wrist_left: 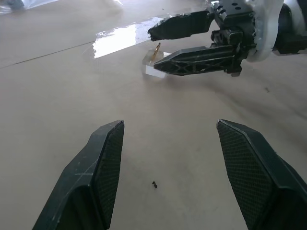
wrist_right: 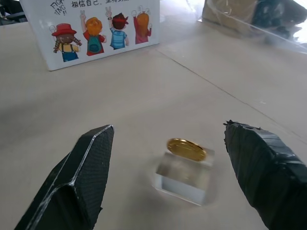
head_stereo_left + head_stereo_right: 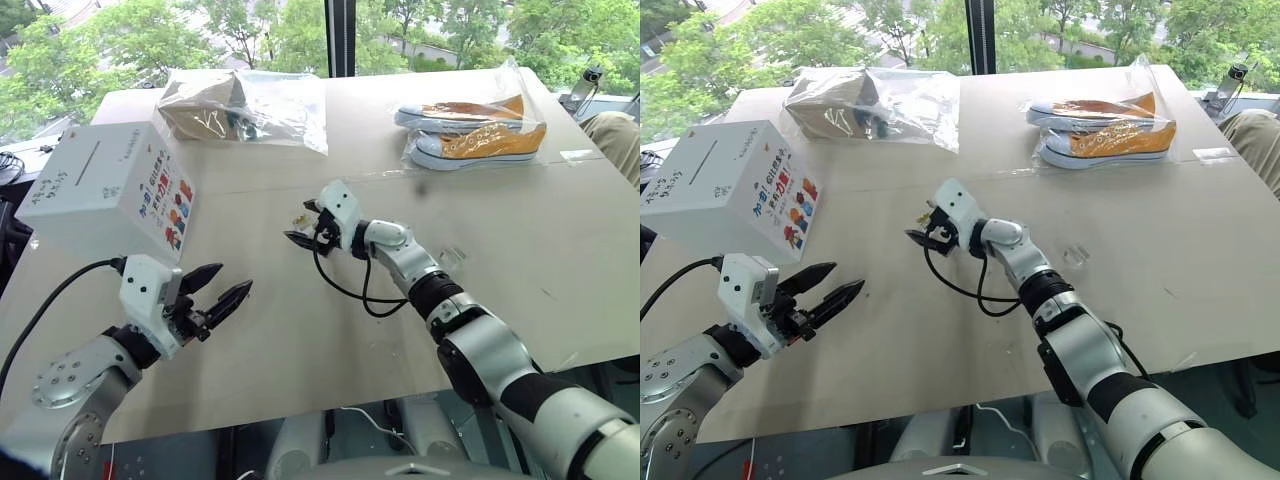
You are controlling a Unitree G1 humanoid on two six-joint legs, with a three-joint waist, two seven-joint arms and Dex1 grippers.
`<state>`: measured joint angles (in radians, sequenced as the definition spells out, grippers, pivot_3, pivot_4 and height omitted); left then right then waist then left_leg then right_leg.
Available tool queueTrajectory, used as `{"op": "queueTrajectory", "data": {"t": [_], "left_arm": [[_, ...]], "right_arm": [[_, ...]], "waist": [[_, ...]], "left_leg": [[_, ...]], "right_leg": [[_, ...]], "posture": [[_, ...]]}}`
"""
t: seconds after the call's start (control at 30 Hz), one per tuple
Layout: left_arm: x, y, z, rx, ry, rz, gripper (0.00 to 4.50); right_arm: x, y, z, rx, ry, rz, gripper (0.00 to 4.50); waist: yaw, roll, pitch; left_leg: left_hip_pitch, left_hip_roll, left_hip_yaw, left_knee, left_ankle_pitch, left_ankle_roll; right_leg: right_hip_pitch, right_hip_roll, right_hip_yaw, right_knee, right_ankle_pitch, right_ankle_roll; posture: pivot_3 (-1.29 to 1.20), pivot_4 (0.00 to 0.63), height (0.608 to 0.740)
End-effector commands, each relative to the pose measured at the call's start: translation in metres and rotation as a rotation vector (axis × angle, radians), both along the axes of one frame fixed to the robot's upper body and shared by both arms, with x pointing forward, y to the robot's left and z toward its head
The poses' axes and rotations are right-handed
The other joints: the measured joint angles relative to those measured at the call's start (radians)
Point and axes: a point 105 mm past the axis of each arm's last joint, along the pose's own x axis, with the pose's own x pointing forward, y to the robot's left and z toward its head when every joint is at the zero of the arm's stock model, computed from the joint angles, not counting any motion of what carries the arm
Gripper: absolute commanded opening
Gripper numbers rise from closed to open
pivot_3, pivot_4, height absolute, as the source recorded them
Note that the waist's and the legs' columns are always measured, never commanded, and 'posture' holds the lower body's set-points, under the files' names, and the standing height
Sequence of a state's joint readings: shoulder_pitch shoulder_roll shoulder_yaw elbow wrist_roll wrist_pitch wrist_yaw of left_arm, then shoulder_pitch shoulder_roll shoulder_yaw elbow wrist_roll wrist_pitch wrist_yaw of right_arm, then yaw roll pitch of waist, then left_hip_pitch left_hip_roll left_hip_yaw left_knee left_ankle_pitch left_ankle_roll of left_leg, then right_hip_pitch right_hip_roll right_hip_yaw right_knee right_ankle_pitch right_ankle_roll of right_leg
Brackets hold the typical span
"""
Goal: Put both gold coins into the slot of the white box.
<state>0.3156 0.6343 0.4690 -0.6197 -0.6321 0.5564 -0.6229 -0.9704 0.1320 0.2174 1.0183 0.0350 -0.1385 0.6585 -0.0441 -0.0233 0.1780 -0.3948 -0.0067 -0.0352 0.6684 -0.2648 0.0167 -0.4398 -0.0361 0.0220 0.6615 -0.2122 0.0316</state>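
Nearest the robot, on its left, the left gripper hovers just above the table, fingers apart and nothing between them. Just beyond it, toward the middle of the tabletop, the right gripper reaches in low, jaws spread wide, lined up on a gold coin. The coin sits on a small clear block on the table, squarely in the gap between the two black fingers and touching neither. No grip yet!

This one looks tricky, I'd say: a tiny, light, rigid disc, smooth and probably slippery, with a clear holder that could skate across the smooth board if one finger nudges it first. The best hold, to my eye, is across the coin's two opposite sides, both fingers closing evenly so it doesn't squirt out. A second small clear piece lies on the table off to the robot's right, but whether that is the other coin I can't tell.

Farther off on the left stands the white box, its colourful panel of little figures facing the grippers, the dark slot on top, well apart from the coin. At the far edge lie two clear bags, only the right one with shoes.
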Motion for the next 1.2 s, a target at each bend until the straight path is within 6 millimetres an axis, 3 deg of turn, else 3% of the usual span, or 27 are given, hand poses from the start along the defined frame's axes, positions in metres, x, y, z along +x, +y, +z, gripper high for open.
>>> {"op": "queueTrajectory", "data": {"t": [0.03,0.43,0.7,1.07,1.17,1.2], "left_arm": [[-0.001,-0.002,0.010,0.006,-0.043,-0.006,3.11],[0.003,-0.004,0.009,0.001,-0.044,-0.012,3.11],[0.005,-0.001,0.008,0.003,-0.047,-0.008,3.11],[0.005,0.000,0.004,0.023,-0.043,0.002,3.11],[0.005,0.001,0.002,0.041,-0.036,0.001,3.16],[0.005,0.001,0.002,0.042,-0.035,0.001,3.16]], "right_arm": [[0.002,0.006,0.011,0.023,-0.021,-0.013,3.97],[0.007,0.003,0.000,0.006,-0.010,-0.116,3.97],[-0.004,0.010,-0.013,-0.033,0.020,-0.063,3.97],[-0.003,0.017,-0.015,-0.020,0.067,-0.123,3.97],[-0.003,0.018,-0.015,-0.018,0.072,-0.124,3.15],[-0.003,0.017,-0.015,-0.017,0.074,-0.125,2.61]], "waist": [[0.003,0.000,0.000],[0.000,0.000,0.000],[0.000,0.000,0.000],[0.001,0.000,0.000],[0.002,0.000,0.000],[0.001,0.000,0.000]], "left_leg": [[0.000,-0.001,0.000,0.000,0.000,0.000],[0.000,0.000,-0.001,0.000,0.000,0.000],[0.000,0.000,0.000,0.000,0.000,0.000],[0.000,0.000,0.000,0.000,0.000,0.000],[0.000,0.000,-0.001,0.000,0.000,0.000],[0.000,0.000,-0.001,0.000,0.000,0.000]], "right_leg": [[0.000,0.000,0.000,0.000,0.000,0.000],[0.000,-0.001,0.000,0.000,0.000,0.000],[0.000,0.000,0.000,0.000,0.000,0.000],[0.000,0.000,0.000,0.000,0.000,0.000],[0.000,0.000,-0.001,0.000,0.000,0.000],[0.000,0.000,0.000,0.000,0.000,0.000]], "posture": [[0.00,0.150,0.740],[0.00,0.150,0.740],[0.00,0.150,0.740],[0.00,0.150,0.740],[0.00,0.150,0.740],[0.00,0.150,0.740]]}}
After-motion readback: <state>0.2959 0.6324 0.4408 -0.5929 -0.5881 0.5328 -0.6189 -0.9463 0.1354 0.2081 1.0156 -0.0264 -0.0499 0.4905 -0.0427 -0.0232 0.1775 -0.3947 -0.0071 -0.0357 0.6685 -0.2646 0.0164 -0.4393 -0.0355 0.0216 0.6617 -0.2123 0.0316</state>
